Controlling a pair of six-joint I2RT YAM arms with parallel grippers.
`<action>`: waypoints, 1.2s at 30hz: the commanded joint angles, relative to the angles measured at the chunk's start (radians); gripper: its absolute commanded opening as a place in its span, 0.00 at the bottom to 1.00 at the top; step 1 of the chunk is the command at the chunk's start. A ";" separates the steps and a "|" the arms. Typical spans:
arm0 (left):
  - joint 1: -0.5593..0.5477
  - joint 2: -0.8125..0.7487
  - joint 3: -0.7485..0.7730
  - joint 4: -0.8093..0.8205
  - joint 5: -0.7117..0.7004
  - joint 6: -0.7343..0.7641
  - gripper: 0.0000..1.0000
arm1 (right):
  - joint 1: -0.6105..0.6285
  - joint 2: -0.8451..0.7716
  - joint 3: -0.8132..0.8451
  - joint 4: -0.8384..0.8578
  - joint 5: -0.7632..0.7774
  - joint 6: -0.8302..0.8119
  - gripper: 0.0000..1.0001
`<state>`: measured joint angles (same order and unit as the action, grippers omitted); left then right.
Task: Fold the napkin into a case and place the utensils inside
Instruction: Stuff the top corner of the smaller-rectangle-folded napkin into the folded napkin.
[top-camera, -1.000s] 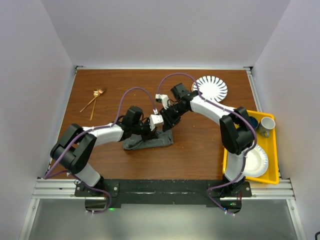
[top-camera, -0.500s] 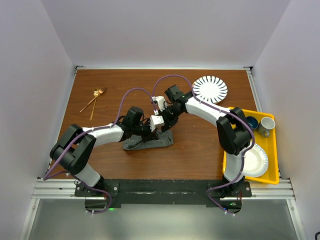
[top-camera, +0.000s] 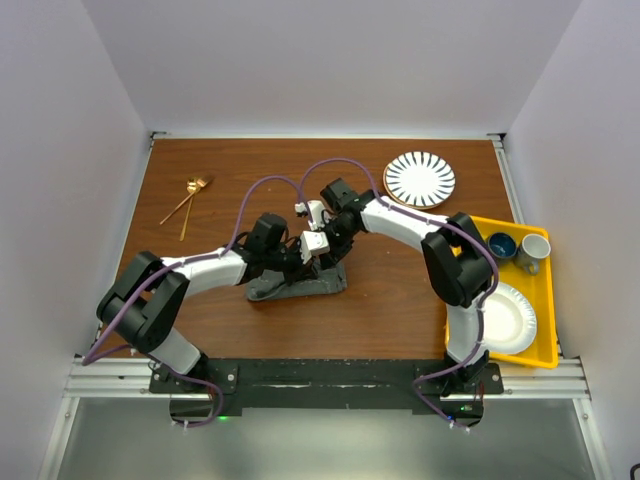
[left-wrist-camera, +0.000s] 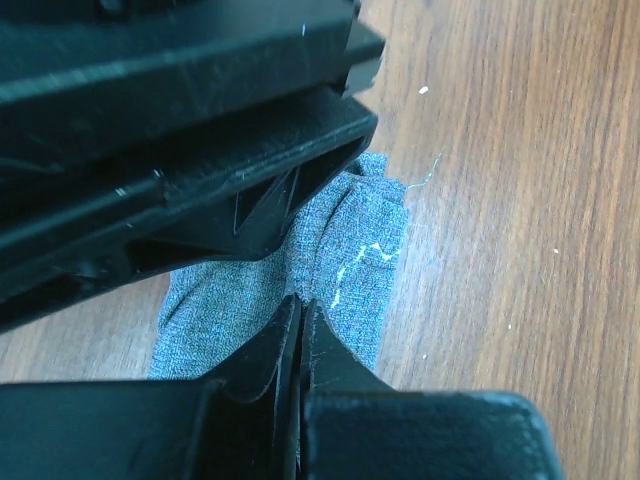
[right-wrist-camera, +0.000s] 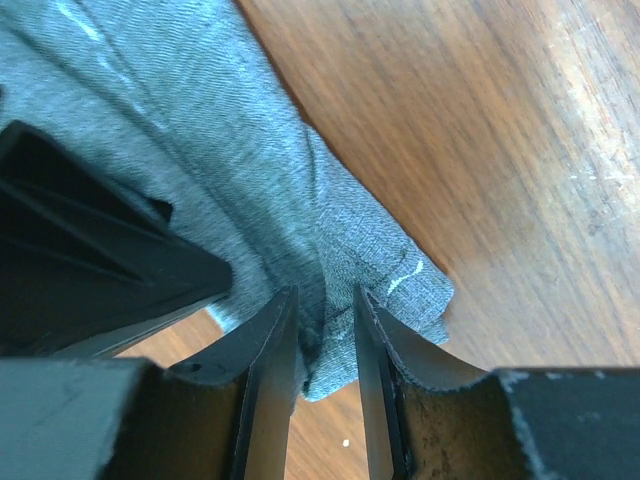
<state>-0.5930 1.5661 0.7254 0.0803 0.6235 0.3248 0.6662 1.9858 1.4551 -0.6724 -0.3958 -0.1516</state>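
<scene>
At the near edge of the table (top-camera: 230, 170), two arms rise from a metal rail and lean inward until their tips meet over the middle of the brown wooden top. Beneath them lies the napkin (top-camera: 295, 285), dark grey cloth gathered into a narrow, rumpled strip. Its long axis runs left to right, with the right end tipped slightly toward the far side.

From overhead the tips are a black-and-white tangle, and neither grip can be read there. The wrist cameras settle it. The left gripper (left-wrist-camera: 300, 305) has its fingers pressed together, pinching a thin fold of the grey weave, and the other arm's black fingers (very close) fill the upper half of that view. The right gripper (right-wrist-camera: 325, 300) has its fingers narrowly parted at the edge of the cloth, which fills only part of the gap between them. A short pale stitch shows near the cloth's corner.

Only the overhead view shows the rest. On the right, a yellow tray (top-camera: 552, 290) holds a white paper plate (top-camera: 510, 322), a mug (top-camera: 532, 250) and a small blue bowl (top-camera: 500, 245). Farther back on the left, well apart from the napkin, lie the utensils (top-camera: 188, 205), two thin copper-gold pieces. Their heads meet toward the far right and their handles splay toward the near left. A striped plate (top-camera: 420, 178) sits at the far right. Plain white walls close in three sides.
</scene>
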 joint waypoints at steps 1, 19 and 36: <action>-0.007 -0.023 0.002 0.016 0.004 -0.001 0.00 | 0.021 -0.002 -0.021 0.033 0.060 -0.032 0.33; 0.053 0.021 0.022 -0.020 0.022 -0.112 0.00 | 0.027 -0.093 -0.013 0.042 0.069 0.007 0.00; 0.110 0.101 0.072 -0.060 0.048 -0.162 0.00 | 0.006 -0.142 -0.019 0.046 0.043 0.038 0.00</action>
<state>-0.5209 1.6382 0.7666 0.0502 0.6807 0.2188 0.6727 1.9347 1.4319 -0.6380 -0.3256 -0.1200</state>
